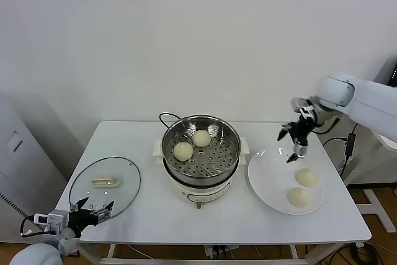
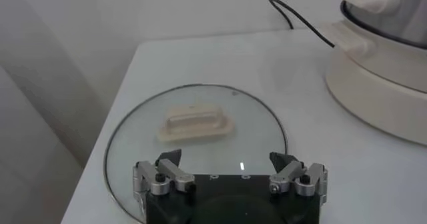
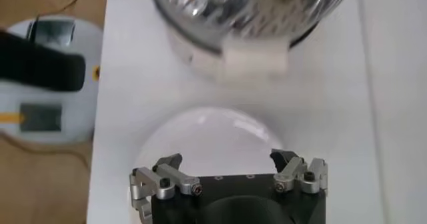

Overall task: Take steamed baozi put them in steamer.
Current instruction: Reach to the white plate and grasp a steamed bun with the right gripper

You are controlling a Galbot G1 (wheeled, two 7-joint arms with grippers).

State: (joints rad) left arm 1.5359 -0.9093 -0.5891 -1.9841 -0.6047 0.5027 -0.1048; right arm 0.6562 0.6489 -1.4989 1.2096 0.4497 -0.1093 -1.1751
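The steel steamer point(image 1: 200, 130) stands mid-table on its white cooker base, and two cream baozi point(image 1: 183, 151) point(image 1: 201, 138) lie inside it. Another two baozi point(image 1: 305, 177) point(image 1: 299, 197) rest on the white plate point(image 1: 267, 178) to its right. Open and empty, my right gripper point(image 1: 289, 146) hangs over the plate's far-left part, between the steamer and the plated buns. The right wrist view has this gripper point(image 3: 227, 160) above bare plate point(image 3: 213, 129), the steamer point(image 3: 220, 19) beyond it. My left gripper point(image 1: 93, 210) point(image 2: 225, 159) waits open at the table's front-left edge.
A round glass lid point(image 1: 105, 181) point(image 2: 200, 105) with a white handle lies flat at the table's left, just ahead of the left gripper. A black cord point(image 1: 166, 116) runs behind the steamer. The table's front edge is close below the plate.
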